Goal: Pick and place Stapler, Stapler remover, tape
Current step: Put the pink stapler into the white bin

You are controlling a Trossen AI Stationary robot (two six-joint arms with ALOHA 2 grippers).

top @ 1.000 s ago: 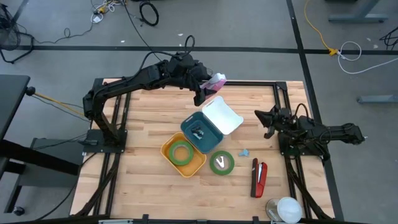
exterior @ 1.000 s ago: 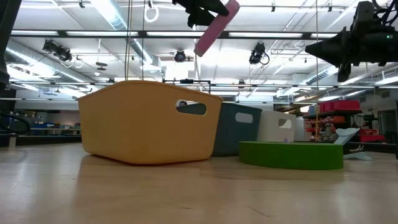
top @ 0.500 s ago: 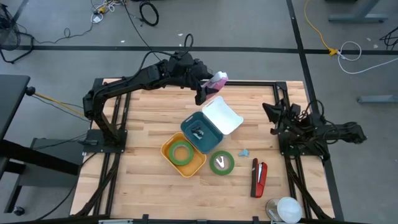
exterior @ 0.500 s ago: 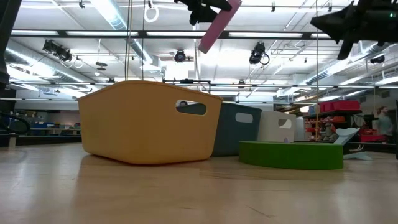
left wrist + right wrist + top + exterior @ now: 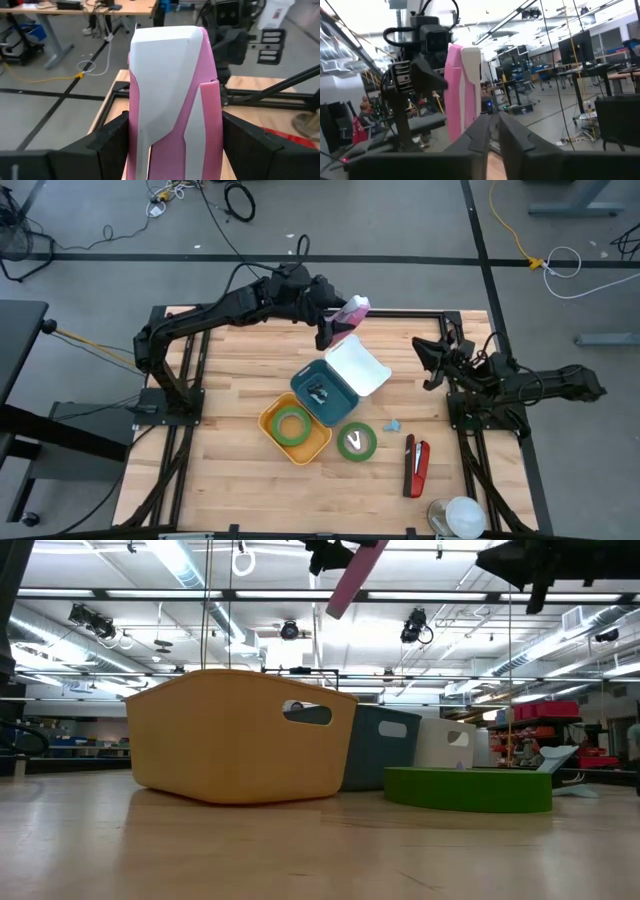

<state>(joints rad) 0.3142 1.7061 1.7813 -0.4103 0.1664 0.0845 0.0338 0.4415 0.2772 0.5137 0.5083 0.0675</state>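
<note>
Tabletop [image 5: 240, 380]: three bins; left pincer [image 5: 338, 323] grips one stapler [image 5: 349, 313]; right pincer [image 5: 428, 366] closed.

Three bins [image 5: 325, 391] sit touching in a diagonal row mid-desk [image 5: 230, 370], tape [image 5: 292, 425] in the nearest. A second tape [image 5: 356, 441] lies just right of it, with a stapler [image 5: 416, 465] farther right.

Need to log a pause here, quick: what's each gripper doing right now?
Left gripper: closed on the pink stapler, held above the table's far side.
Right gripper: closed, empty, raised at the table's right edge.
</note>
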